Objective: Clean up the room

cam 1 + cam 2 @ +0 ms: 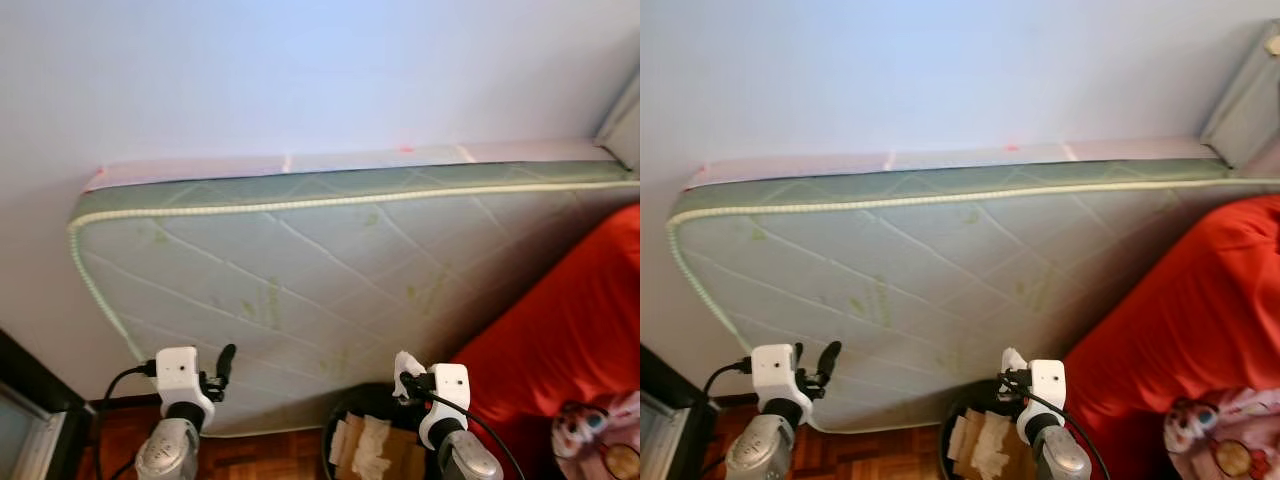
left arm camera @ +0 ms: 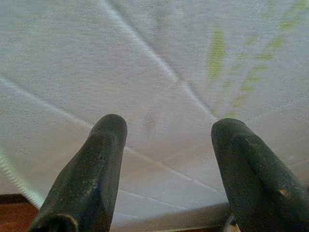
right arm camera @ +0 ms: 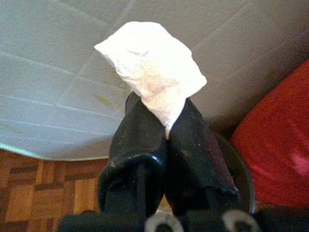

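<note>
A: Left eye view, quick. Quilted mattress (image 1: 300, 270) leans on edge against the wall, long axis 9 to 3 o'clock. Red bedding (image 1: 570, 340) at 4 o'clock. Black bin (image 1: 372, 440) at 6 o'clock, crumpled paper already inside.

B: Grippers?

A: Right gripper (image 1: 405, 368) at 5 o'clock, holding a white tissue wad (image 1: 404, 362), just above the bin's far rim. Left gripper (image 1: 222, 368) at 7 o'clock, raised in front of the mattress face, nothing in it.

B: Right eye view?

A: Same layout. Wad sits above the bin at 6 o'clock, stuffed toy (image 1: 1220, 440) low at 4 o'clock on the red bedding.

B: Left wrist view?

A: Two black fingers (image 2: 91, 174) spread apart, empty gap between them, mattress quilting beyond, a strip of wood floor (image 2: 14, 215) at the edge.

B: Right wrist view?

A: Fingers pressed together, pinching the wad at their tips; it sticks out past them. Bin rim curves just under and beside the fingers, parquet at 7 o'clock, red fabric at 4 o'clock.

B: Key relation?

A: Bin lies below and slightly toward the robot from the right fingertips. Right arm is far nearer to it than the left. I'd judge the wad is at the far rim rather than over the opening, so a small pull back before release looks safer; dropping here could land it between bin and mattress.
</note>
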